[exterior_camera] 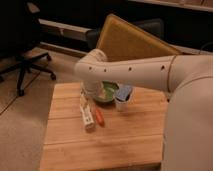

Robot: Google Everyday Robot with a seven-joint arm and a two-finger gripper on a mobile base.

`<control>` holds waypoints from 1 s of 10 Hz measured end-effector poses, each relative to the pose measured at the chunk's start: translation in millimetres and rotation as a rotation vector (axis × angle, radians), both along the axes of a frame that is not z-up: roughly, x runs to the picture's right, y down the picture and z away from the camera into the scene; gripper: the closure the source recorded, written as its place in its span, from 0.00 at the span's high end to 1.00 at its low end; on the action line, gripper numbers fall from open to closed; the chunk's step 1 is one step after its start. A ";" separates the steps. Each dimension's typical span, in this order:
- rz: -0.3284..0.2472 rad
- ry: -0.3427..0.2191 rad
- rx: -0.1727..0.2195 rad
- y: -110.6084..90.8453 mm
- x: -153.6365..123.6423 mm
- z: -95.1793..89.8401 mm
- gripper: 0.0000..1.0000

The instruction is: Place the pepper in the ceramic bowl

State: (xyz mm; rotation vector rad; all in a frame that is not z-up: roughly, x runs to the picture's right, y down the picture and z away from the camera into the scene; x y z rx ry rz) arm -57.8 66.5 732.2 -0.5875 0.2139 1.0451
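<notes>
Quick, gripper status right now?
Gripper: cannot be told; it is down beside the ceramic bowl, just behind the pepper, which lies on the table.

We see a pale wooden table (125, 145) of planked boards filling the lower middle of the frame, its left edge against the carpeted floor (20, 125). Toward its upper centre sits the ceramic bowl (106, 93), green and glossy, with a white cup (122, 97) just to its right. Below and left of the bowl lies a white bar (87, 112), the pepper (99, 116) just beside it on its right. The gripper (89, 92) hangs over the bar's upper end, left of the bowl.
</notes>
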 end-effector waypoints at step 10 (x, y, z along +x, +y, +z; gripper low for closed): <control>0.113 0.006 -0.098 59.5 43.5 45.0 0.65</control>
